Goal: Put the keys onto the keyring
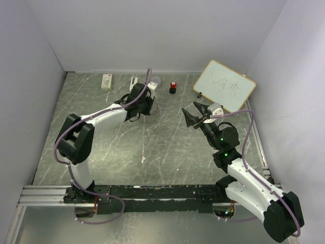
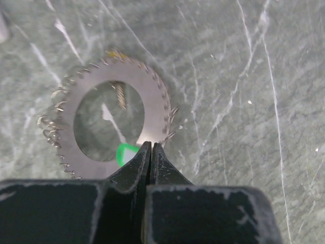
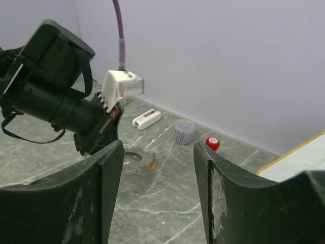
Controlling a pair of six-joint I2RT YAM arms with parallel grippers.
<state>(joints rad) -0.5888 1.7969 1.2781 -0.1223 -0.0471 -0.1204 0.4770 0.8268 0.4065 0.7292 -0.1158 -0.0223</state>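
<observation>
**Left pincer on the move, tips at the keyring's rim**

Closest to the left wrist cam is the black left pincer (image 2: 151, 148), both fingers pressed flat together with no gap showing. The tips sit right at the near rim of the big flat silver metal keyring (image 2: 101, 76) with the ridged, chain-like edge. Behind the ring is the grey-green marbled tabletop (image 1: 167, 152). I honestly can't tell if the tips have the rim caught between them or are just resting on it.

Just left of the tips, the tiny key with the green plastic head (image 2: 125, 154) pokes out at the ring's inner edge. A pale vein in the tabletop runs up-left across the hole. A ridged shaft shows at the far side of the hole. A sliver of the yellow-orange key head (image 2: 115, 53) peeks past the far rim, the rest tucked under the ring. No idea from these shots whether either key is threaded on.

Further out, the right pincer (image 3: 156, 152) hangs well apart on the ring's right, jaws spread wide, nothing between them.

Along the back wall there's:
- a small clear cup (image 3: 184, 132) with purplish bits
- a red-capped black knob (image 3: 213, 143)
- a white clip-like thing (image 3: 146, 119)
- a cream rectangular block (image 1: 106, 82)

A wood-framed whiteboard (image 1: 225, 85) sits far right.
</observation>
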